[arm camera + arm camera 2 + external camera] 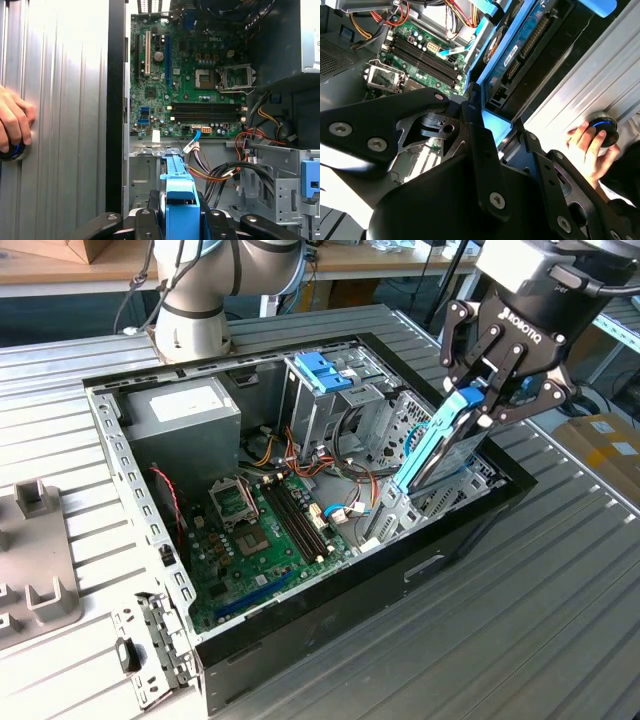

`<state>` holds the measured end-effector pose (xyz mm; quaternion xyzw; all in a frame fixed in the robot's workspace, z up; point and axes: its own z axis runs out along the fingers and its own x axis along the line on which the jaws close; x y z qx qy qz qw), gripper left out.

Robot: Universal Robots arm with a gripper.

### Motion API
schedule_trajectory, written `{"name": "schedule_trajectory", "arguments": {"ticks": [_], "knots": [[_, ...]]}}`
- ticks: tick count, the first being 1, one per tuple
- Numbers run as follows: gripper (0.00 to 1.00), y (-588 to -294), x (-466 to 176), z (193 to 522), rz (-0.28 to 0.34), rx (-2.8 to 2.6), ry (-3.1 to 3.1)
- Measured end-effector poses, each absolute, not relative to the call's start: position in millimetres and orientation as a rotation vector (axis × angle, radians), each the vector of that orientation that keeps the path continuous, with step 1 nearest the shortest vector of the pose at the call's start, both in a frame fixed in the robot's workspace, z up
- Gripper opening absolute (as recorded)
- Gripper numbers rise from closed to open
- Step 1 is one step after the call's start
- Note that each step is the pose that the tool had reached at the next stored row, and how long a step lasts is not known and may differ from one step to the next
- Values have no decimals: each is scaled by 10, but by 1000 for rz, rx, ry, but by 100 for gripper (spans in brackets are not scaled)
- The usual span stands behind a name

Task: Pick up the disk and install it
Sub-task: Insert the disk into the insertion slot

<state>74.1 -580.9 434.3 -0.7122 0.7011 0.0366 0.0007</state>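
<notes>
My gripper (487, 400) is shut on the disk (440, 445), a dark drive framed by a light blue bracket. The disk hangs steeply tilted, and I grip it by its upper end. Its lower end reaches into the metal drive cage (400, 505) by the case wall on the exterior view's right. In the first wrist view the blue bracket of the disk (180, 200) sits between my black fingers (145, 220). In the second wrist view the disk (520, 55) stretches away from the gripper (492, 125) over the case edge.
The open computer case (120, 460) holds a green motherboard (260, 530), a grey power supply (185, 420), loose cables and a blue caddy (322, 370) in the far cage. A person's hand (587, 147) rests on a round device on the ribbed table. A grey fixture (35, 560) lies at the exterior view's left.
</notes>
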Motion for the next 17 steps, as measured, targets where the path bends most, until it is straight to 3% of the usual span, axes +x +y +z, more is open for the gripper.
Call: {"name": "schedule_trajectory", "arguments": {"ticks": [17], "knots": [[37,-5809,741,4274,115,-2236,2201]]}}
